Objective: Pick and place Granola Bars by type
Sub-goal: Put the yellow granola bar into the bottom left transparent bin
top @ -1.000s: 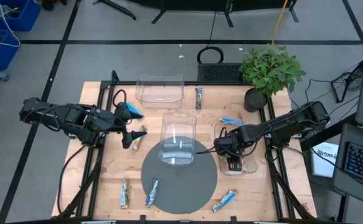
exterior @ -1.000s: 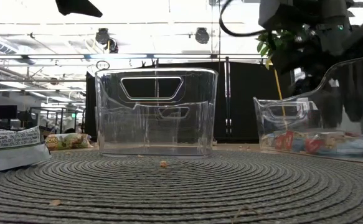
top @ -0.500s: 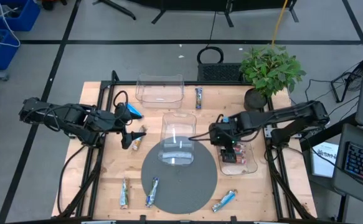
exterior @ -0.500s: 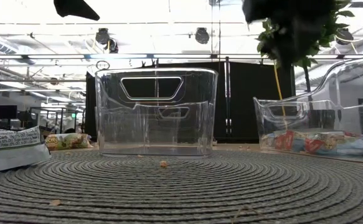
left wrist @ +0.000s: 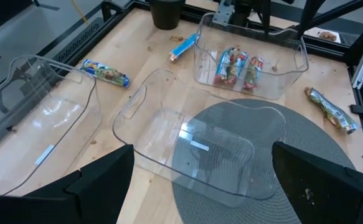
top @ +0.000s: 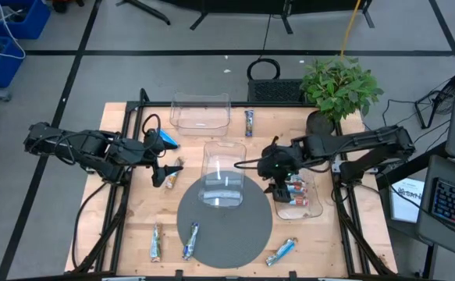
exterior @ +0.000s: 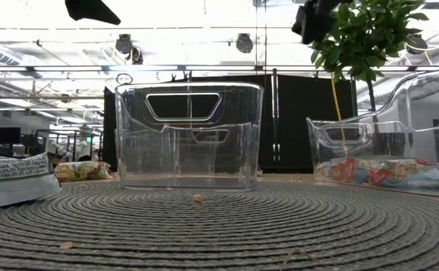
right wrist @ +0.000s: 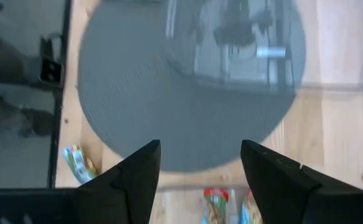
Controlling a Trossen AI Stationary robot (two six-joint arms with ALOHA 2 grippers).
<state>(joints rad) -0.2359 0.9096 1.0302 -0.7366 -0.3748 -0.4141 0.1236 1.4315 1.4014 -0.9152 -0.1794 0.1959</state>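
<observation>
Red-marked Granola Bars in the clear bin, plain from the left wrist; right hand spread, empty.

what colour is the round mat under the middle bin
Dark grey, with a ribbed spiral weave; the round mat shows best in the low view.

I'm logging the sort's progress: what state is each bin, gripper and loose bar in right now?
Right bin: holds three bars.
Middle bin: empty, partly on the round mat.
Back bin: empty.
Right gripper: open, empty, by the right bin's inner edge.
Left gripper: open, empty.
Blue bar: loose on the table.
</observation>
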